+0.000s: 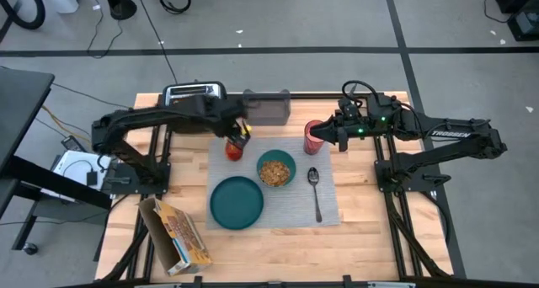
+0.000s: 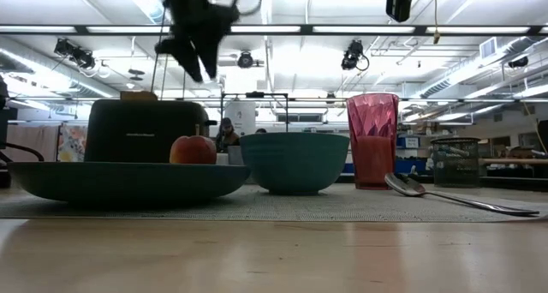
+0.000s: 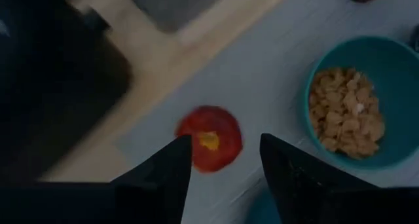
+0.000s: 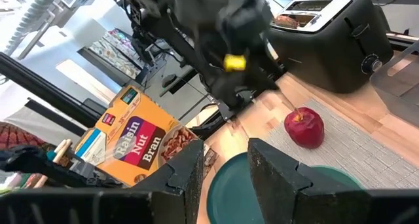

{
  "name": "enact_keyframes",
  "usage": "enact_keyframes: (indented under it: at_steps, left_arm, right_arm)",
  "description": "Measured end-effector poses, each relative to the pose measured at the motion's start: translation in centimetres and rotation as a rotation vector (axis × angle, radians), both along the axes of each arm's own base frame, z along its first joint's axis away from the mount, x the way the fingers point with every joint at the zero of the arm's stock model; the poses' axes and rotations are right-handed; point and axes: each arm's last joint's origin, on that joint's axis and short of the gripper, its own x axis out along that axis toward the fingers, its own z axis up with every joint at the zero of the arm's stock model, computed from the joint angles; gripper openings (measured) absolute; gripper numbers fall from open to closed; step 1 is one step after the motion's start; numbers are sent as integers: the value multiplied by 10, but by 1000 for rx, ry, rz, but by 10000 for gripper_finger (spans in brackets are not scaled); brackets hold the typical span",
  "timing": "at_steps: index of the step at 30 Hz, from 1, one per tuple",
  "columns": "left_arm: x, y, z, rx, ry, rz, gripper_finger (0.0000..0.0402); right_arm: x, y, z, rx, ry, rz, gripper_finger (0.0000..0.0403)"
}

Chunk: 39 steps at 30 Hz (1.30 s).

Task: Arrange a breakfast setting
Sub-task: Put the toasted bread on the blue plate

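Observation:
A small red fruit [image 1: 233,150] rests on the far left corner of the grey ribbed placemat [image 1: 328,205]. My left gripper [image 1: 242,135] hangs open well above the fruit [image 3: 209,137], touching nothing; the low view shows it [image 2: 201,44] high over the fruit [image 2: 193,149]. The teal bowl [image 1: 275,168] holds cereal. The teal plate [image 1: 237,201], the metal spoon [image 1: 315,191] and the translucent red cup [image 1: 312,138] also stand on the mat. My right gripper [image 4: 226,175] is open and empty, up beside the cup. A toast slice [image 4: 288,18] sticks up from the toaster's slot.
The black toaster [image 1: 195,94] and a small grey tray [image 1: 268,107] stand along the table's far edge. An open cereal box [image 1: 177,233] stands at the near left. Bare wood lies right of the mat and along the near edge.

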Motion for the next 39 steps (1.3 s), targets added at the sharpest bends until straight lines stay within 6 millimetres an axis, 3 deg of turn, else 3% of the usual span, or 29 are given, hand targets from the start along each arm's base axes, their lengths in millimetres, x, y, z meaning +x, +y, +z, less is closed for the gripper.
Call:
enact_keyframes:
  at_steps: [4,9,19,24,33,39]
  left_arm:
    - [-23,14,39,62,-54,-29,188]
    - [-67,37,79,140,-46,-38,188]
    - [-159,60,100,154,230,-115,188]
    - [-171,77,87,163,303,-179,188]
    - [-161,98,34,161,365,-308,188]
    - [-158,104,16,195,381,-379,188]
  right_arm:
    - [0,0,0,-2,2,1,129]
    - [0,0,0,-18,2,3,129]
    - [0,0,0,-15,1,2,129]
    - [0,-2,0,-42,3,-50,129]
    - [0,-3,0,-60,4,-87,129]
    - [0,-3,0,-61,4,-90,129]
